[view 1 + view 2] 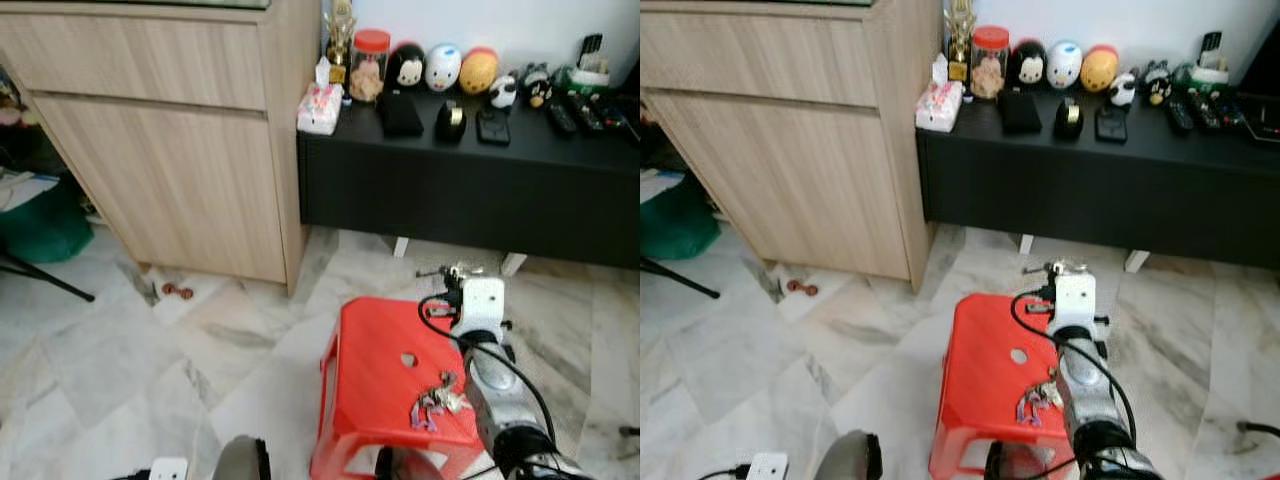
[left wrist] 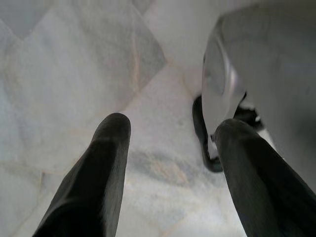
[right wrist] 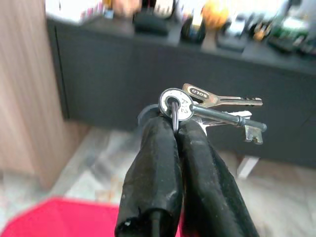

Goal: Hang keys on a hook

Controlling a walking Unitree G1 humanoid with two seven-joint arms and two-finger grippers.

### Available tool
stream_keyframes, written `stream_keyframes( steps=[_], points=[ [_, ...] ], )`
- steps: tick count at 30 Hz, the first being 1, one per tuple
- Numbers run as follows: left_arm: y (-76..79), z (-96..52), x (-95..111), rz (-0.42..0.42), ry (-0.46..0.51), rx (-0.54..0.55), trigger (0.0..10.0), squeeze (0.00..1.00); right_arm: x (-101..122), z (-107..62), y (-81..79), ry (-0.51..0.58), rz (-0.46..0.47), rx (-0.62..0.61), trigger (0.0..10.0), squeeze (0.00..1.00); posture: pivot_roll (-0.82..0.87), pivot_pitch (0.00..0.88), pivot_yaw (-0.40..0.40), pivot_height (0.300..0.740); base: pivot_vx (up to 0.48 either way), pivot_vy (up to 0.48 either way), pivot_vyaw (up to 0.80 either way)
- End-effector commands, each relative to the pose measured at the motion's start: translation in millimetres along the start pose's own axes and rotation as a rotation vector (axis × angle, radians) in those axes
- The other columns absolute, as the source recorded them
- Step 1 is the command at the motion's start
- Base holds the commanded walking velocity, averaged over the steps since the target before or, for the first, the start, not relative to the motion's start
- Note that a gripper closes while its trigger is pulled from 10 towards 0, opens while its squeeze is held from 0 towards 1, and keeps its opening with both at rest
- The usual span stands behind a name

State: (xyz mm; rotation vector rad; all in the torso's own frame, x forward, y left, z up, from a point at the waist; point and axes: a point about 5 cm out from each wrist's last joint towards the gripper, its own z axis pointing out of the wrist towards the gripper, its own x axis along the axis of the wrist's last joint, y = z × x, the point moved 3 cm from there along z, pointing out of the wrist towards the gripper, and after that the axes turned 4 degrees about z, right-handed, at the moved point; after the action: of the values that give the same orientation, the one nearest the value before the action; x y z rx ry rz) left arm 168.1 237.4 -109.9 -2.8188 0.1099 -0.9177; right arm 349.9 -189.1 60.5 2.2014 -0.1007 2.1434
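Marble floor covers the lower half of the head view, with a wooden cabinet at upper left and a black bench at upper right carrying small ornaments.

A red stool stands at lower centre of the frame. A second bunch of keys lies on its seat.

The right end effector is raised above the stool, toward the bench. Its fingers are pressed together, pinching the ring of the keys. The keys stick out sideways beyond the fingertips.

The left end effector hangs idle over the floor, fingers spread.

Step in hand, by judgement: carry phase, keys gripped and lifted. No hook can be made out in these views. The next move calls for locating the hook, then presenting the ring opening squarely to its tip without loosening the pinch.
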Motion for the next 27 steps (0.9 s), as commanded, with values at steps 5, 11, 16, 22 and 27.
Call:
stream_keyframes(
  steps=[5,11,16,22,27],
  points=[
    [0.8,-0.3,-5,0.008,-0.029,0.008,10.0,0.00,8,-13.7,5.4,0.104,0.063,-0.094,10.0,0.00,0.03,0.000,-0.046,0.632,0.000,0.000,0.00],
    [1.0,0.1,-4,0.013,-0.031,0.008,10.0,0.00,-3,-18.9,2.6,0.057,0.085,-0.094,10.0,0.00,0.03,0.000,-0.044,0.632,0.000,0.000,0.00],
    [3.6,0.1,-5,0.002,-0.031,-0.005,10.0,0.00,-3,-19.0,1.5,0.051,0.082,-0.093,10.0,0.00,0.03,0.000,-0.044,0.632,0.000,0.000,0.00],
    [5.8,0.0,-6,-0.006,-0.033,-0.012,10.0,0.00,-2,-17.4,0.5,0.042,0.085,-0.094,10.0,0.00,0.03,0.000,-0.045,0.632,0.000,0.000,0.00],
    [6.7,0.2,-5,-0.014,-0.030,-0.014,10.0,0.00,-4,-17.6,-1.5,0.029,0.087,-0.085,10.0,0.00,0.03,0.000,-0.046,0.632,0.000,0.000,0.00]
  ],
)
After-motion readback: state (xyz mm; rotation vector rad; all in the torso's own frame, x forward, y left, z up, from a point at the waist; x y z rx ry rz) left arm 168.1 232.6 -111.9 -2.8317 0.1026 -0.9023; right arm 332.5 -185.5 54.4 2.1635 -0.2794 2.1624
